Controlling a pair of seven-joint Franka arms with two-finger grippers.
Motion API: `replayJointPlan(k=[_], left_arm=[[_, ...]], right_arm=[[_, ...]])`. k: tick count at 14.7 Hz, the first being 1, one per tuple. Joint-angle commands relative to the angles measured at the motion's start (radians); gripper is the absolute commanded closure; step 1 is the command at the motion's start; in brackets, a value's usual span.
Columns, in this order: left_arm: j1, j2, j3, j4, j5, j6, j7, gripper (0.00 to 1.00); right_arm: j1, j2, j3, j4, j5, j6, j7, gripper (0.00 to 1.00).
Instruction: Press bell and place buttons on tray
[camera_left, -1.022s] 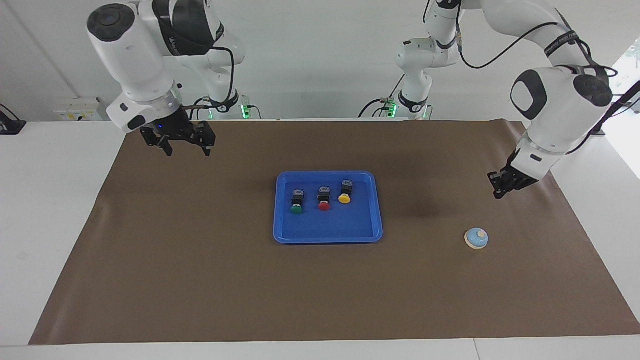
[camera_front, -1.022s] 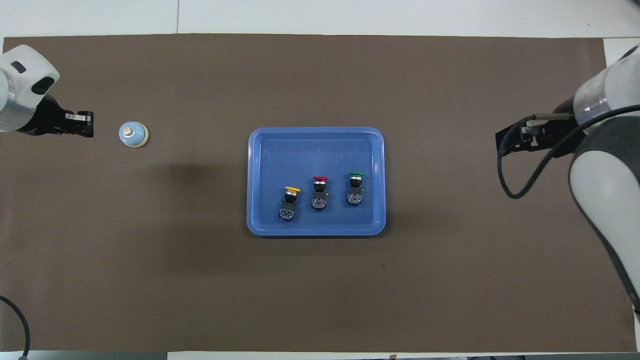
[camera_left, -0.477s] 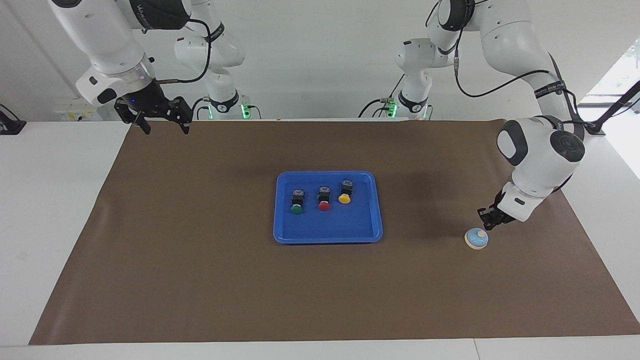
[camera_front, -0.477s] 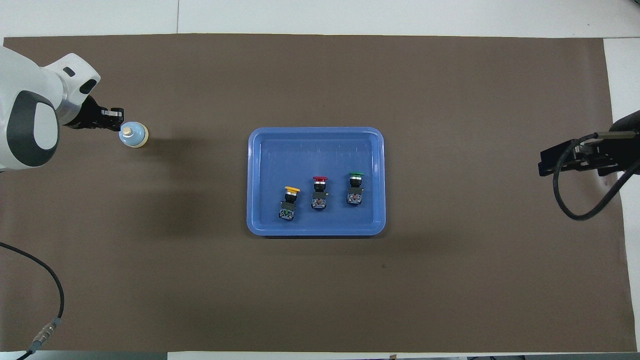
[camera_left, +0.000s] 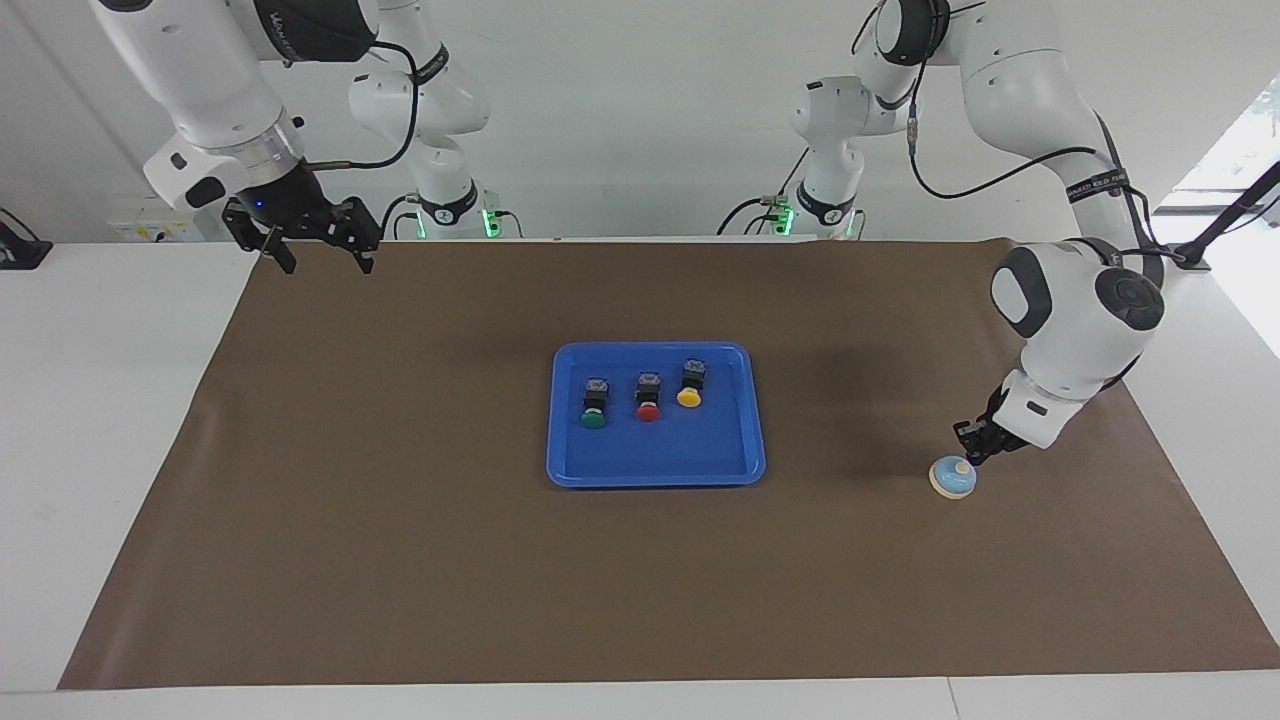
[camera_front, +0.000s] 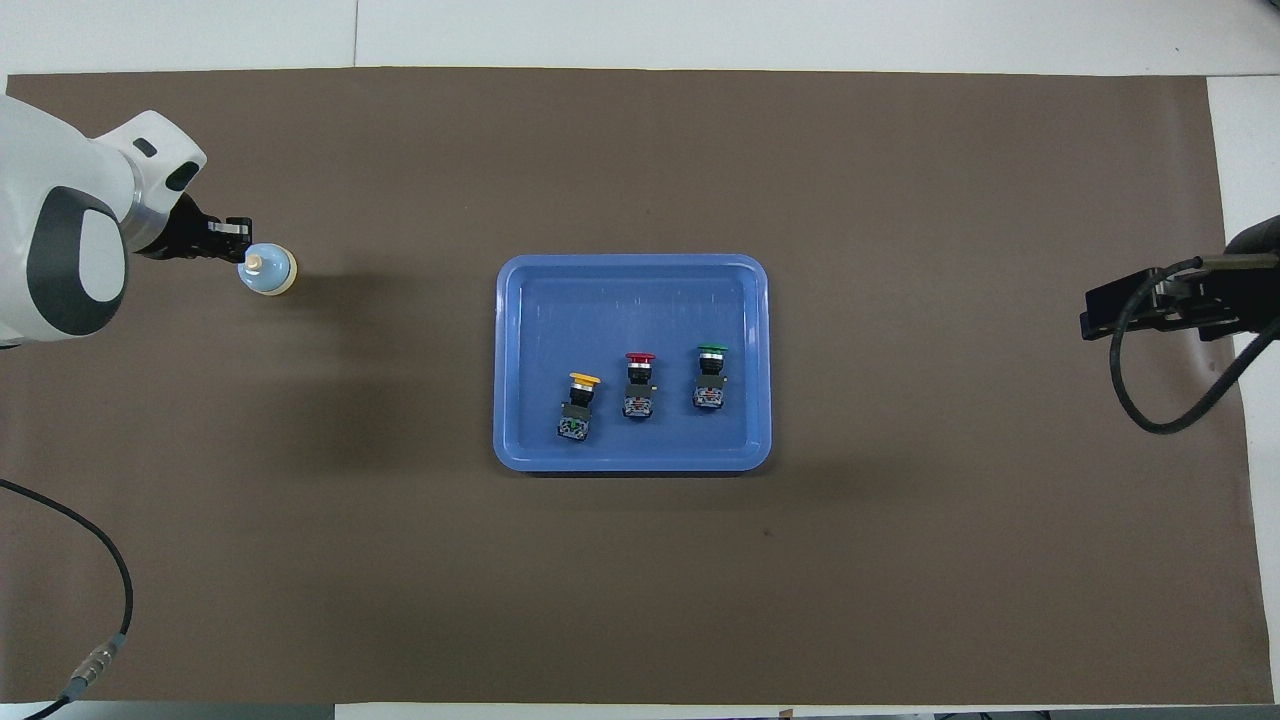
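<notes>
Two white robot arms work over a brown mat (camera_left: 400, 560) on a white table. Over the last second the left gripper (camera_left: 972, 440) has dropped from mid-air near the mat's edge to the bell (camera_left: 953, 477), and its closed fingertips, holding nothing, now sit at the bell's cream knob. Whether they are already pressing it down cannot be told. In the same second the right gripper (camera_left: 315, 255) has pulled up and back toward the robots. It now waits over the edge of the mat at the right arm's end, jaws spread wide and empty.

The bell press therefore looks to be under way, and it appears to be the last step left, since all the buttons already lie in the tray (camera_left: 655, 468).

The bell is a small dome, light blue on top, with a cream knob and a cream rim at its base. It stands on the mat toward the left arm's end of the table, well apart from the tray.

The tray is a flat blue rectangle with rounded corners and a raised rim, at the middle of the mat. In it three black-bodied push-buttons lie in a row: the green button (camera_left: 593, 420), the red button (camera_left: 648, 411) and the yellow button (camera_left: 689, 397), the green one toward the right arm's end.
</notes>
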Motion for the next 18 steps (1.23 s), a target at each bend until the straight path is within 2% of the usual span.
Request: replayJointPlan(k=[1, 6, 9, 11, 16, 18], left_arm=[[-0.001, 0.012, -0.001, -0.031, 0.027, 0.063, -0.023, 1.00], [-0.004, 0.027, 0.001, -0.109, 0.028, 0.172, -0.026, 1.00], [-0.004, 0.027, 0.001, -0.096, 0.028, 0.149, -0.025, 1.00], [-0.001, -0.001, 0.002, -0.074, 0.028, 0.088, -0.022, 1.00], [0.008, -0.219, 0.001, -0.056, 0.028, -0.140, -0.022, 1.00], [0.010, -0.317, 0.001, -0.064, 0.027, -0.224, -0.028, 0.90]], right_arm=[[-0.014, -0.019, 0.017, -0.026, -0.012, 0.017, 0.012, 0.00], [-0.020, -0.023, 0.015, -0.037, -0.014, 0.020, 0.012, 0.00], [-0.020, -0.025, 0.017, -0.037, -0.014, 0.018, 0.012, 0.00], [-0.023, -0.025, 0.015, -0.037, -0.012, 0.014, 0.012, 0.00], [-0.022, -0.025, 0.012, -0.035, -0.012, 0.011, 0.009, 0.00], [-0.020, -0.025, 0.012, -0.035, -0.012, 0.009, 0.008, 0.00]])
